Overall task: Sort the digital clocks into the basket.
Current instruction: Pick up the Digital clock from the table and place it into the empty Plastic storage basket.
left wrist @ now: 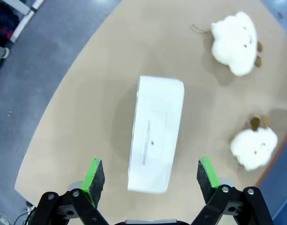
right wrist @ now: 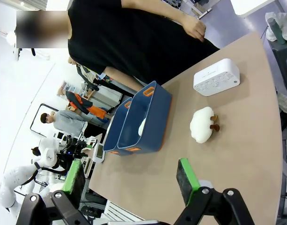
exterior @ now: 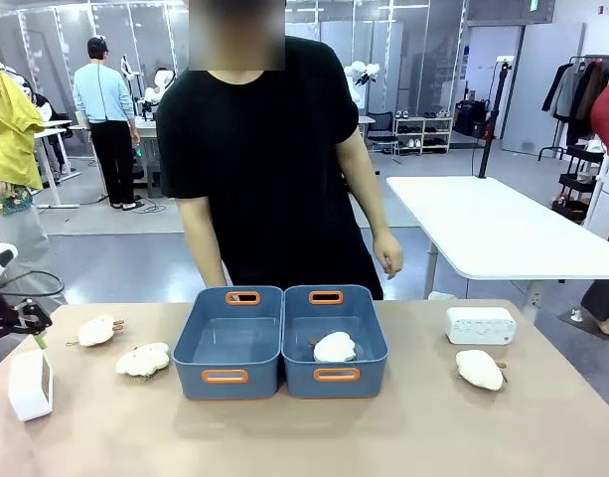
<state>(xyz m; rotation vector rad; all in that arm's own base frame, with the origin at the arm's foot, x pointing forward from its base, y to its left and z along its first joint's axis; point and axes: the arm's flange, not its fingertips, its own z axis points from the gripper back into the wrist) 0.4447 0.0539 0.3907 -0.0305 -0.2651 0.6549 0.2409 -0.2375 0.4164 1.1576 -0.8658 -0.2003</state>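
Jaws spread wide, the left gripper hangs fingers-down over a white digital clock near the table's left corner, apparently lined up to close on its long sides, while the open right gripper hovers well short of the second clock and the blue baskets wait mid-table.

Table bears two blue baskets, two digital clocks, four plush toys
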